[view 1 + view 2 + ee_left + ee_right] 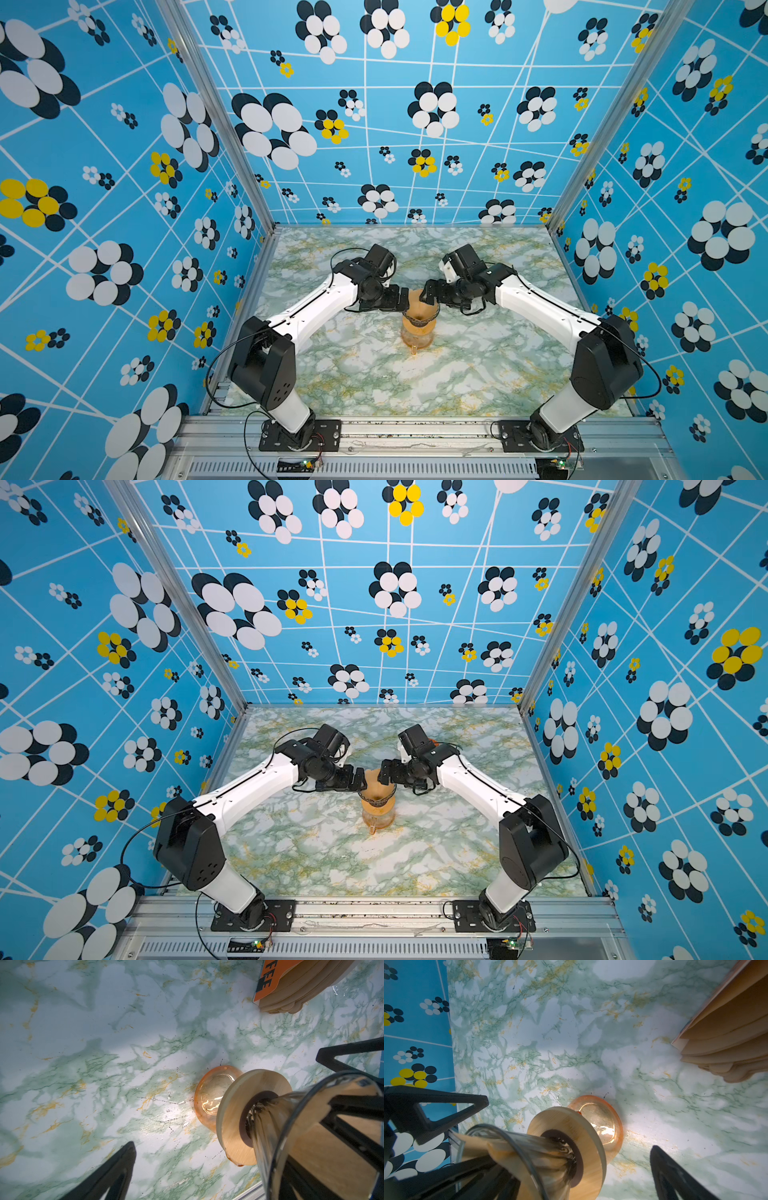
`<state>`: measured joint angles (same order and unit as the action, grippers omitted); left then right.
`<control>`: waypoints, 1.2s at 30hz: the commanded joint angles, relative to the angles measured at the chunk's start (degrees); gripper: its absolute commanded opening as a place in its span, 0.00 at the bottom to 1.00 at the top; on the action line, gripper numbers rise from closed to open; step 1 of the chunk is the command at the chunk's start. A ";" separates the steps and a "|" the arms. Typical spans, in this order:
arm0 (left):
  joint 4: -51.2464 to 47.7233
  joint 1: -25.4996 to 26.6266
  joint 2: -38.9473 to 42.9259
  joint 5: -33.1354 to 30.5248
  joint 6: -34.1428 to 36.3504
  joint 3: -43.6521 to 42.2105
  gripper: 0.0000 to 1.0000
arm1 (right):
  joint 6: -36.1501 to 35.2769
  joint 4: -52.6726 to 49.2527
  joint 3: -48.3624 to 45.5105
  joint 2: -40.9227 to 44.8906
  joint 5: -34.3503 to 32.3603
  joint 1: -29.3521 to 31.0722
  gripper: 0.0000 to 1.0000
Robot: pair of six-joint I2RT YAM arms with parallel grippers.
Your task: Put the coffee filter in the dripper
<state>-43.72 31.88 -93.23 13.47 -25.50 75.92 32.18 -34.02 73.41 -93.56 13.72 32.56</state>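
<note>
Marble table [374,374]; amber carafe [417,343] stands around mid-table and is the reference for everything below.

Stack of brown filters with orange top [301,987]: on the table, apart from the carafe, not touching it. In both top views the arms mostly hide it.

Wooden ring [234,1126]: sits flat on the carafe's mouth.

Dripper [533,1147]: upright on top of the carafe, with its narrow end seated in the ring's dark centre.

Coffee filter [419,305]: inside the dripper, directly above the carafe. Tan paper shows through the ribbed glass in both wrist views and as an open cone in both top views.

Left gripper [402,300]: above the carafe on its left side, at the level of the dripper's mouth. Jaws are spread wide and grasp nothing; fingers [116,1174] are clear of the glass.

Right gripper [428,293]: same height on the carafe's right side, also released with nothing in its jaws.

Can't tell whether either gripper's near finger touches the paper.
</note>
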 commanded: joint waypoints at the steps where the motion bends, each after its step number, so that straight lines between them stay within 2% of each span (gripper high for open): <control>1: -1.01 -0.04 -0.02 -0.64 0.04 -0.40 0.99 | -0.85 -0.57 -0.73 0.70 0.74 -0.30 0.95; 11: 0.92 -0.05 0.80 2.34 -0.16 -0.33 0.99 | -3.36 0.54 -2.47 3.29 4.02 1.26 0.96; 19: 2.20 -0.02 1.56 3.51 0.00 -0.60 0.99 | -2.57 -2.44 -2.39 2.21 -1.13 1.65 0.96; 36: 0.05 0.02 0.41 -0.42 0.24 -0.81 0.99 | -2.83 -4.89 -2.06 0.16 -3.52 1.63 0.96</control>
<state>-42.19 31.90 -93.21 14.09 -25.52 75.70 30.24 -36.56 71.61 -92.40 11.84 34.00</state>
